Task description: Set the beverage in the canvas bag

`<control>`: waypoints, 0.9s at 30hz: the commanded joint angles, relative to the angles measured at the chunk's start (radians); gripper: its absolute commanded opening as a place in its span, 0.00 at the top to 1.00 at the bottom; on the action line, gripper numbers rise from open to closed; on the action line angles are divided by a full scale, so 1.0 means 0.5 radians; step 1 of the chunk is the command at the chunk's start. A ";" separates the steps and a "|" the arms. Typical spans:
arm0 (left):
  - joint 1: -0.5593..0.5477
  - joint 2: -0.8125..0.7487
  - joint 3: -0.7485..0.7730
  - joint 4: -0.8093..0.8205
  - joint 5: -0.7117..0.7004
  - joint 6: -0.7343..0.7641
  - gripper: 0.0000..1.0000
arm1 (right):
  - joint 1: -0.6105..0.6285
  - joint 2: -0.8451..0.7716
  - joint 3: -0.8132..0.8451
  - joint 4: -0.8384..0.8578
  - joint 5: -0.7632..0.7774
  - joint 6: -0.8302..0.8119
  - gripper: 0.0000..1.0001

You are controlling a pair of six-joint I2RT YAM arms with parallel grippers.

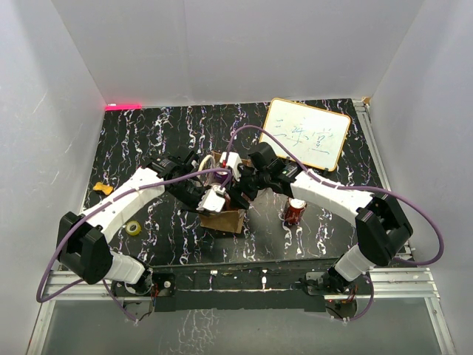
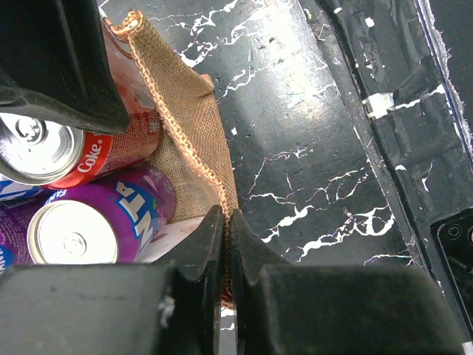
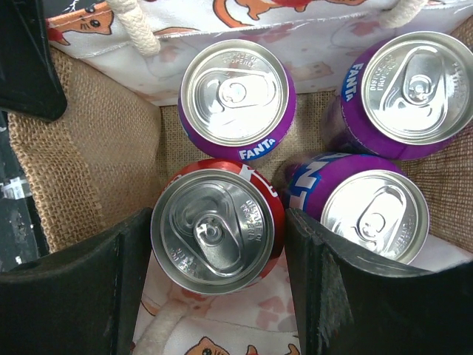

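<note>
Inside the canvas bag (image 3: 89, 155), the right gripper (image 3: 219, 248) clasps a red cola can (image 3: 214, 222) beside three Fanta cans (image 3: 236, 92). The left gripper (image 2: 225, 222), pinched shut on the bag's rim, could tip the load if it tugs.

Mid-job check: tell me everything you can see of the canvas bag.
The canvas bag is a small boxy tote, tan burlap-like weave on its end walls, white with orange cat prints on its broad sides, with pale rope handles. It stands upright and open on the black marbled table. Inside stand three purple Fanta cans and one red Coke can. The left gripper pinches its burlap rim; the right gripper reaches inside, closed on the red can.
</note>
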 commanded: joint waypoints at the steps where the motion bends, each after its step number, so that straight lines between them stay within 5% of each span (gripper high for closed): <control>1: -0.012 0.017 -0.035 -0.214 0.118 0.070 1.00 | -0.032 -0.045 0.017 0.317 0.323 -0.110 0.92; 14: -0.013 0.021 0.026 -0.280 0.238 0.094 1.00 | -0.034 -0.033 -0.041 0.335 0.391 -0.121 0.92; 27: -0.014 0.044 0.060 -0.227 0.270 0.005 1.00 | -0.034 -0.026 -0.069 0.238 0.338 -0.159 0.56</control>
